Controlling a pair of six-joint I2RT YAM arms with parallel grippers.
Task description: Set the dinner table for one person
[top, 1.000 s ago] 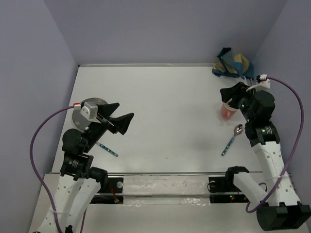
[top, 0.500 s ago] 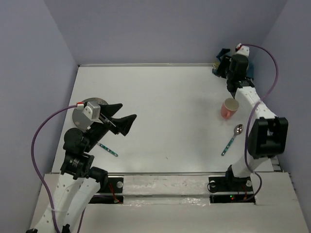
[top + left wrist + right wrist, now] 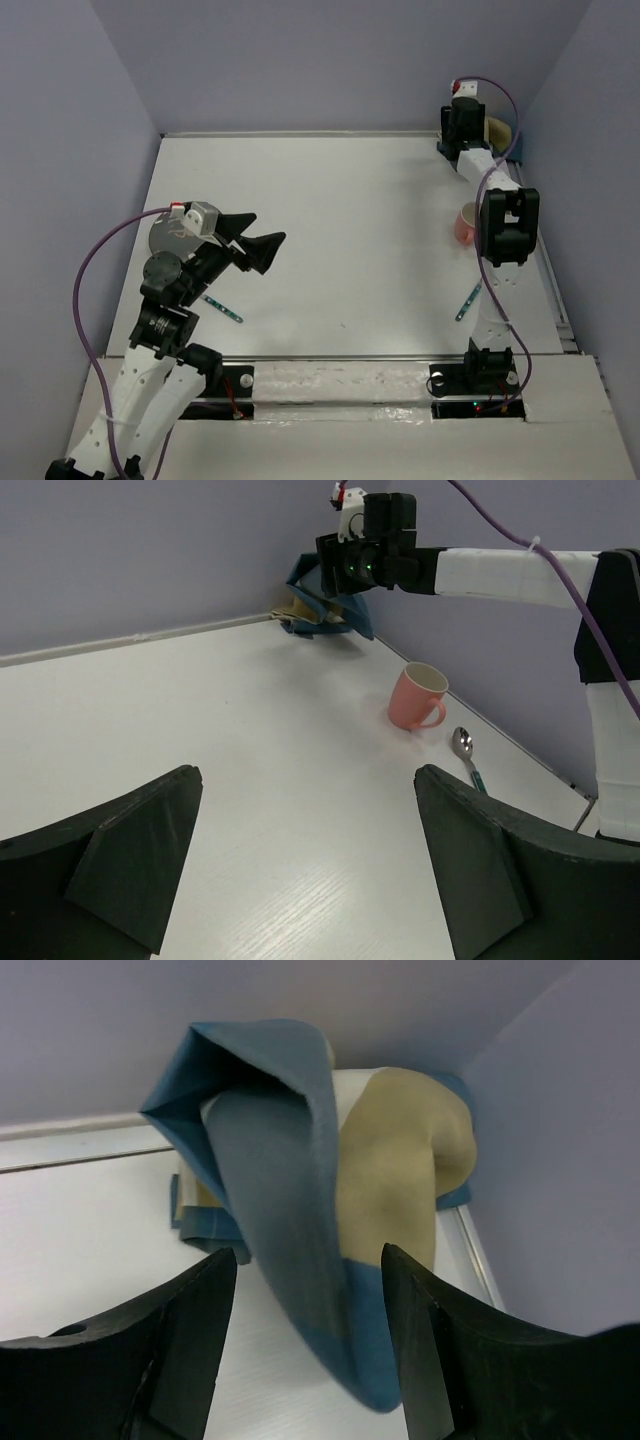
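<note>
The white dinner table (image 3: 350, 220) fills the top view. A crumpled blue, tan and white placemat (image 3: 330, 1210) lies in the far right corner (image 3: 498, 130). My right gripper (image 3: 310, 1330) is open with its jaws on either side of the cloth's blue fold; it is over the corner (image 3: 462, 128). A pink cup (image 3: 417, 695) stands on the right, and a teal-handled spoon (image 3: 465, 748) lies in front of it. My left gripper (image 3: 250, 245) is open and empty above the left side, next to a grey plate (image 3: 168, 235).
A teal-handled utensil (image 3: 222, 308) lies beside the left arm's wrist in the top view. Purple walls close the table at the back and on both sides. The right arm (image 3: 508, 225) stretches over the cup and the spoon and hides part of each in the top view.
My right arm has swung from beside the pink cup to the far right corner, and its open gripper now sits over the placemat. My left gripper has shifted slightly.
</note>
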